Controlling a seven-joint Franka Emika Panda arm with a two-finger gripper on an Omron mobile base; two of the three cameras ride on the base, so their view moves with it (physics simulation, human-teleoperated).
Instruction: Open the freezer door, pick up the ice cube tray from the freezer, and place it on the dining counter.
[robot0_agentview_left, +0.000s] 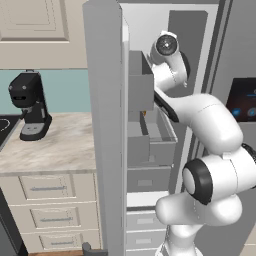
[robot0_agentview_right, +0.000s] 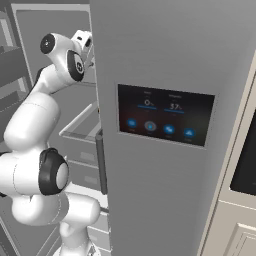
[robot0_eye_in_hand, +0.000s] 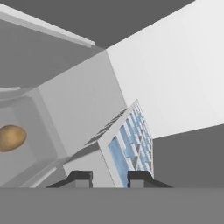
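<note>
Grey freezer (robot0_agentview_left: 165, 75) walls surround us, with the ice cube tray (robot0_eye_in_hand: 129, 144) tilted just ahead of our gripper (robot0_eye_in_hand: 109, 178); its fingers (robot0_eye_in_hand: 81, 177) sit a narrow gap apart and we cannot tell if they grip the tray. A brown egg-shaped thing (robot0_eye_in_hand: 12, 138) lies in a bin nearby. Our freezer door (robot0_agentview_left: 105, 125) stands open, and beyond it a coffee machine (robot0_agentview_left: 30, 105) sits on the marble worktop (robot0_agentview_left: 55, 145).

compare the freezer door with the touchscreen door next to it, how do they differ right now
The freezer door is swung open, seen edge-on in the left base view; the touchscreen door is shut. The freezer door's face is plain, while the touchscreen door carries a black panel with glowing blue icons. Both are tall, matte grey fridge doors.
</note>
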